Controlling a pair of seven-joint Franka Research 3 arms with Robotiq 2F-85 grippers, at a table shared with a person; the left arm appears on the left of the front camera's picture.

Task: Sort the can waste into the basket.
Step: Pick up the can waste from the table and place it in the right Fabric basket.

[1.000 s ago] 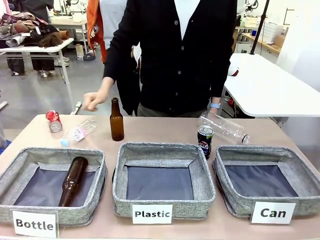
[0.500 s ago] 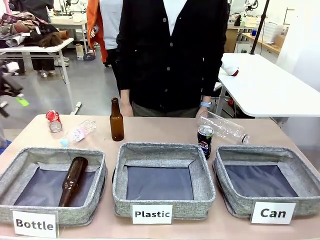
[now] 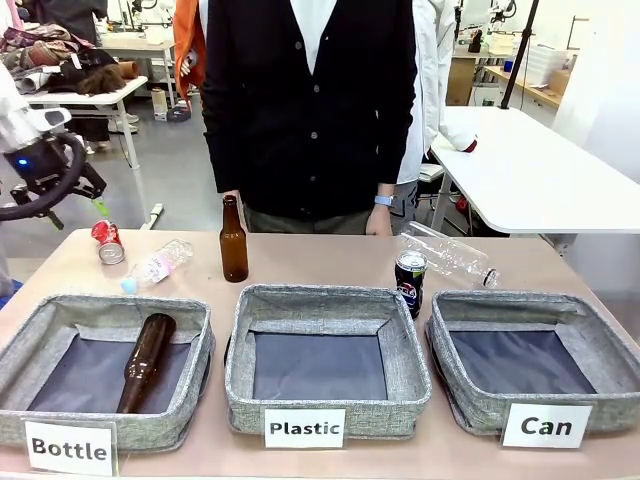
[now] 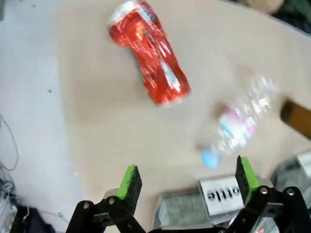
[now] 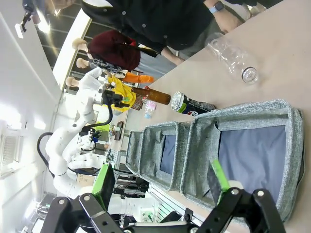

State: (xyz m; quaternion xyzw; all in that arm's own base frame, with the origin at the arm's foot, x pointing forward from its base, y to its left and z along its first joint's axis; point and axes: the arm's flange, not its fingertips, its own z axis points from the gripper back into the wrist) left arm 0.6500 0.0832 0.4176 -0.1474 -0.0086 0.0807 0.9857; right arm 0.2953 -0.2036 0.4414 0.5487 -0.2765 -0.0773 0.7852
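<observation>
A dented red can (image 3: 107, 241) lies on its side at the table's far left, and in the left wrist view this red can (image 4: 148, 58) lies ahead of my open left gripper (image 4: 188, 174), which holds nothing. From the front, the left gripper (image 3: 78, 205) hangs above and just left of it. The black-blue can (image 3: 410, 282) stands upright behind the "Can" basket (image 3: 520, 303) at the right. My open right gripper (image 5: 161, 175) hovers empty off to the side of that basket (image 5: 243, 110), with the black-blue can (image 5: 192, 104) beyond its rim.
The "Bottle" basket (image 3: 60, 305) holds one brown bottle (image 3: 146, 360); the "Plastic" basket (image 3: 320, 296) sits mid-table. An upright brown bottle (image 3: 233, 240) and two clear plastic bottles (image 3: 158, 264) (image 3: 450, 255) rest behind them. A person (image 3: 310, 110) stands at the far edge.
My left arm has swung into view at the left, above the red can. The person has drawn the hand back and straightened up. Cans and bottles have stayed put.
</observation>
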